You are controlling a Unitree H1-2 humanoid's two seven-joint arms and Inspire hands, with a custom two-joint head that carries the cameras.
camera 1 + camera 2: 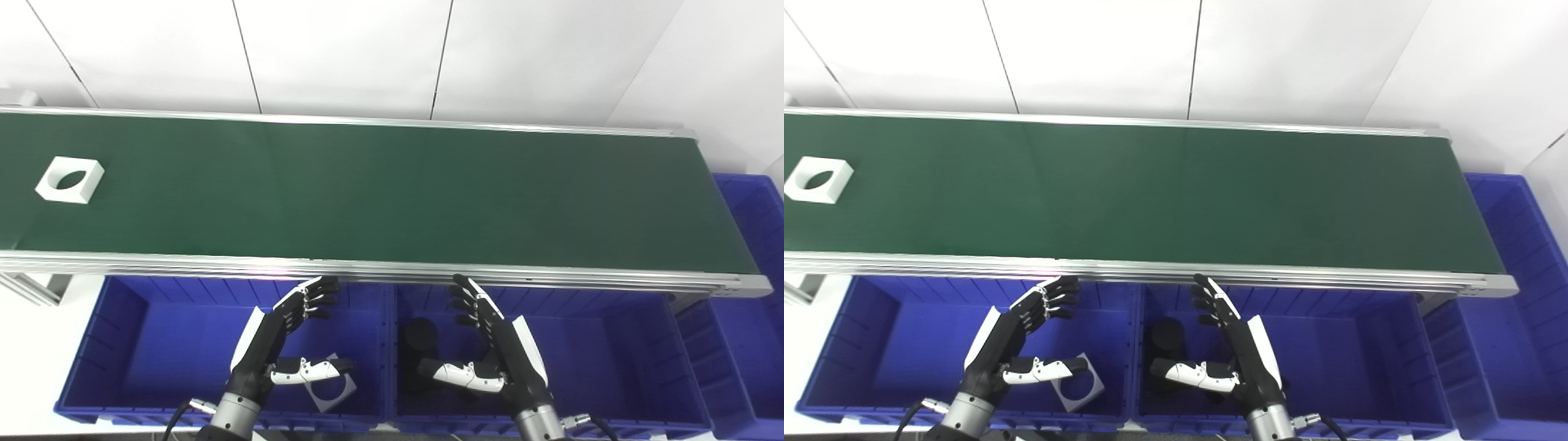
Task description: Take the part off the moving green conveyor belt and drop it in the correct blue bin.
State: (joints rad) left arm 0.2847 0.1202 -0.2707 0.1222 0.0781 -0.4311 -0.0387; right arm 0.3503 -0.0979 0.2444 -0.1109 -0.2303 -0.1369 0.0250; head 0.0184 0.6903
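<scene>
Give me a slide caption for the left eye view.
White part rides the green belt while both open hands wait.

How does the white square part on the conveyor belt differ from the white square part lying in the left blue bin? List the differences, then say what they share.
The part on the belt lies in full view at the far left of the green conveyor belt; the part in the bin lies on the floor of the left blue bin, partly hidden by the left robot hand. The belt part sits nearly square to the belt; the bin part lies more turned. Both are white squares with a round hole.
</scene>
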